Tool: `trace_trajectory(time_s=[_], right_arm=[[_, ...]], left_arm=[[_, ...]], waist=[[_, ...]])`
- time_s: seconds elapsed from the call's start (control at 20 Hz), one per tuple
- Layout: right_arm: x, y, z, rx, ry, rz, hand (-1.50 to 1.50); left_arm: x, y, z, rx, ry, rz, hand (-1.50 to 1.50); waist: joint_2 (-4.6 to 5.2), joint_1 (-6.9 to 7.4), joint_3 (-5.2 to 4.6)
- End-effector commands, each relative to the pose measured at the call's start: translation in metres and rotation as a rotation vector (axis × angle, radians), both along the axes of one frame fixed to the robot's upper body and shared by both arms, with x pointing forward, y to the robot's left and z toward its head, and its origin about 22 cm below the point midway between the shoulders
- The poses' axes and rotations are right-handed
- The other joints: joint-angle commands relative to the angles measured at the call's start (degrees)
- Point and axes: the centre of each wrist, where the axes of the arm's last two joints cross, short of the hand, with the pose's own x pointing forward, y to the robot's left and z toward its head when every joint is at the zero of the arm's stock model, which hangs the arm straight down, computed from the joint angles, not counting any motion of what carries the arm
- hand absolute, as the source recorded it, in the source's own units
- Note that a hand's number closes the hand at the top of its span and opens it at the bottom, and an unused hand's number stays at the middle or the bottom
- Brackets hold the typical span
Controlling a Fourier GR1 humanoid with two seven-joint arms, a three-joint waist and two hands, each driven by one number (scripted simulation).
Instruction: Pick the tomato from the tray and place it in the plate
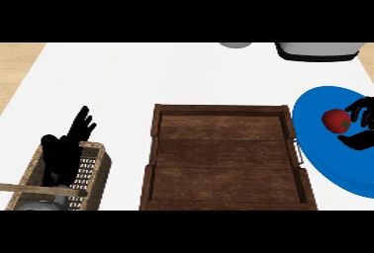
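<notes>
1. The right hand (363,124), at the counter's (131,79) right edge, curls round the tomato (336,120) over the blue plate (321,158).
2. The wooden tray (226,195) beside it holds nothing.
3. Risk: let go from a height, the round tomato may roll off the plate's rim.
4. The left hand (73,138) rests open over a basket (95,168), bottom-left corner.

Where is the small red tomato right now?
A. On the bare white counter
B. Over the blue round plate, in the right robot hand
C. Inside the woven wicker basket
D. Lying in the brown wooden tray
B: the small red tomato sits over the blue round plate, with the black right robot hand curled round it; the brown wooden tray holds nothing.
</notes>
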Motion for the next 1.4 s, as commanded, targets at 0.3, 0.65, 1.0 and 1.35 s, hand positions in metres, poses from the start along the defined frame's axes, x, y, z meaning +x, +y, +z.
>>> trace_trajectory(time_s=[0.3, 0.65, 1.0, 1.35], right_arm=[[-0.001, -0.034, -0.004, 0.224, -0.113, 0.200, -1.50], [-0.010, -0.060, 0.013, 0.662, -0.469, 0.132, -1.50], [-0.052, -0.104, -0.014, 0.801, -0.424, 0.118, -1.50], [-0.053, -0.085, -0.042, 0.818, -0.454, 0.209, -1.50]], left_arm=[[0.005, -0.008, -0.011, -0.019, 0.064, -0.004, 0.00], [-0.008, -0.020, -0.009, -0.027, 0.055, 0.039, 0.00], [-0.012, -0.006, -0.011, -0.014, 0.056, 0.002, 0.00], [0.008, -0.010, -0.009, -0.027, 0.054, 0.013, 0.00]], waist=[[0.56, -0.97, -0.79], [0.21, -1.95, -0.76], [0.39, -0.88, -0.82], [0.36, -1.23, -0.86]])
